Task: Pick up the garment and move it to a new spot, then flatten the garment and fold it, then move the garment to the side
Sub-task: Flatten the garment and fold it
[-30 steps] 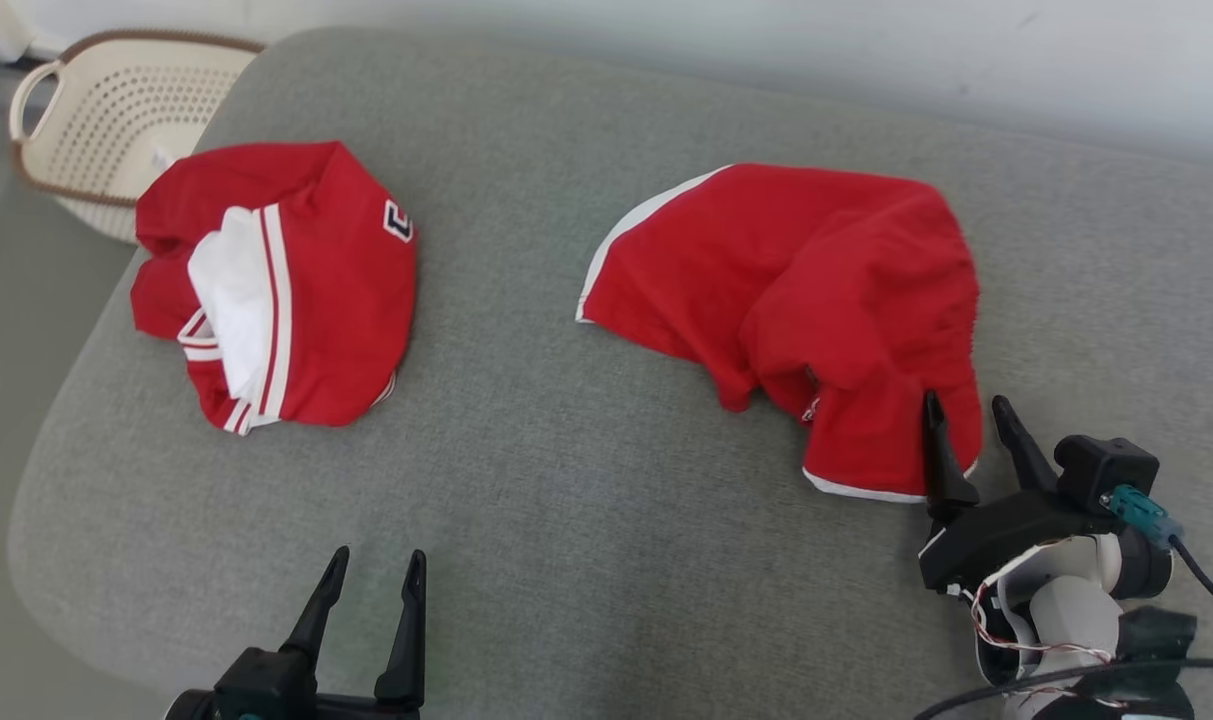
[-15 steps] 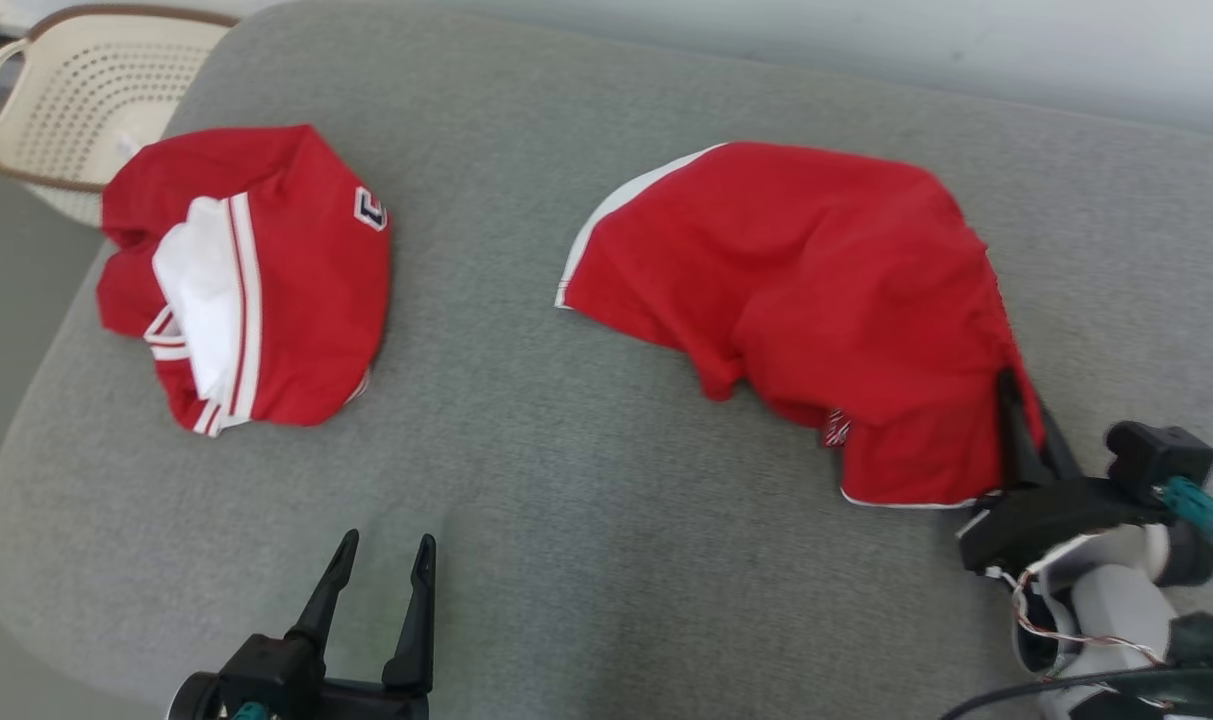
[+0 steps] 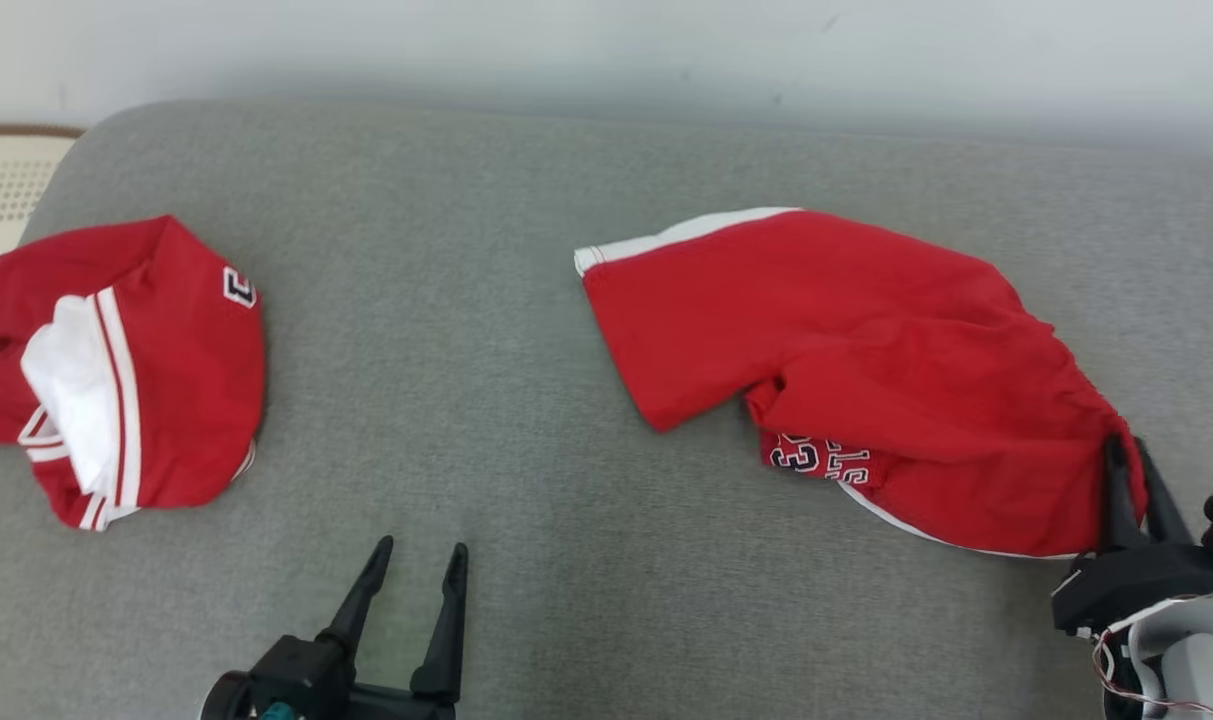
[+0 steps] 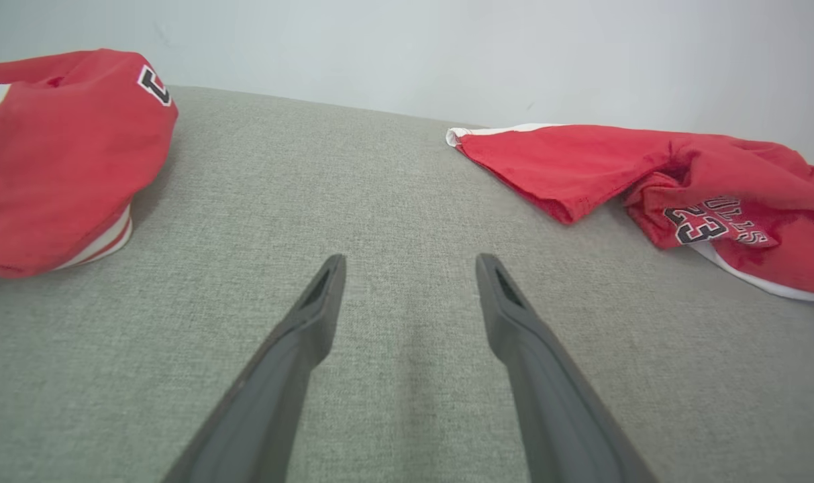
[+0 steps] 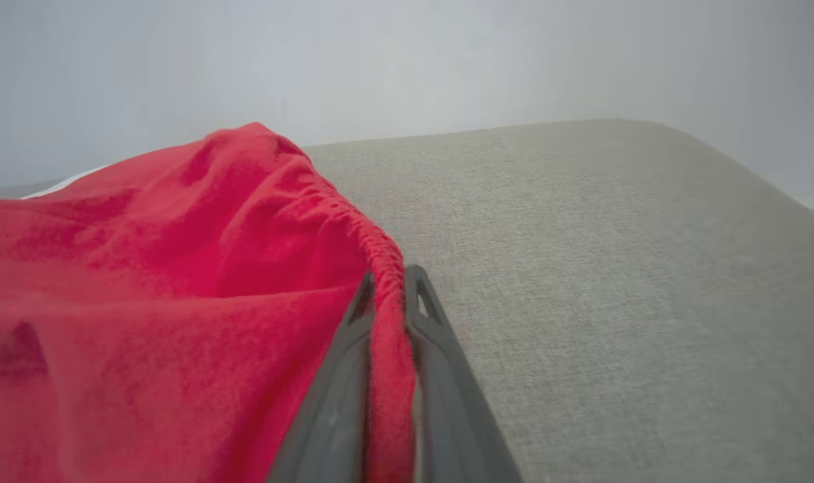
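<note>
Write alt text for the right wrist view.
The right gripper is shut on the gathered edge of a red garment, which lies bunched at the left. Grey cushion stretches to the right, a pale wall behind.

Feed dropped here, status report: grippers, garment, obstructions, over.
Right gripper shut on red garment, at gathered edge. Left gripper open, empty, over grey cushion. Far left, second red garment, clear of path.
</note>
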You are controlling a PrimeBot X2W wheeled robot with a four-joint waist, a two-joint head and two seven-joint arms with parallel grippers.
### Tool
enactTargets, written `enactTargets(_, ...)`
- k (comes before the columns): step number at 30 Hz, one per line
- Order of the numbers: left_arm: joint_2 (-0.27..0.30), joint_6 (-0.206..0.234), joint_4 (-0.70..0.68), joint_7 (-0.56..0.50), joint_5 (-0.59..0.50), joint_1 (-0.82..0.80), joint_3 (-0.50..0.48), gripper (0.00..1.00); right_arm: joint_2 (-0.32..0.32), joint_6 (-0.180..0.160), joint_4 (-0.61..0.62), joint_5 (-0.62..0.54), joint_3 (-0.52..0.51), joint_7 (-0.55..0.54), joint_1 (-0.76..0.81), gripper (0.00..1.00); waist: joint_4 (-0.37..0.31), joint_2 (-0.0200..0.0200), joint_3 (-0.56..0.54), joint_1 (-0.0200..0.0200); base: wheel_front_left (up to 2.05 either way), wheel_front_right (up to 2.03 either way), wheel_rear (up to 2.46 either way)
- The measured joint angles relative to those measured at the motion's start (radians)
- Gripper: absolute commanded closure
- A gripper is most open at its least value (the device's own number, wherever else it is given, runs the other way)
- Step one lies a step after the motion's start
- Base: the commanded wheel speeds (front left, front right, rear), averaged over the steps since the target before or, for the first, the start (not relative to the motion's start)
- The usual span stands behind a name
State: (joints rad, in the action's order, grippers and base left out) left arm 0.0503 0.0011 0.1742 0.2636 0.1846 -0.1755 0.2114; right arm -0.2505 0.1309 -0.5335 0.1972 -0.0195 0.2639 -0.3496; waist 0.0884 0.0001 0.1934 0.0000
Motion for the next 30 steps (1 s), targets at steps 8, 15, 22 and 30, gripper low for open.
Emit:
enactTargets(8, 0.000, 0.000, 0.019, 0.000, 0.008, 0.003, 0.032, 0.00, 0.050, 0.000, 0.052, -0.050, -0.048, 0.000, 0.032, 0.00, -0.063, -0.0001, -0.042, -0.0001, 0.00, 0.00, 0.00)
enactTargets(15, 0.000, 0.000, 0.024, 0.000, 0.014, 0.007, 0.052, 0.00, 0.098, 0.000, 0.134, -0.075, -0.013, 0.000, 0.090, 0.00, -0.120, -0.0001, -0.068, -0.0001, 0.00, 0.00, 0.00)
enactTargets(22, 0.000, -0.002, 0.031, 0.000, 0.016, -0.015, 0.075, 0.00, 0.132, 0.000, 0.231, -0.075, 0.053, 0.000, 0.141, 0.00, -0.193, -0.0001, -0.071, -0.0001, 0.00, 0.00, 0.00)
enactTargets(30, -0.001, -0.029, 0.085, 0.000, 0.008, -0.094, 0.153, 0.00, 0.147, 0.000, 0.276, -0.064, 0.117, 0.000, 0.158, 0.00, -0.263, -0.0001, -0.051, -0.0001, 0.00, 0.00, 0.00)
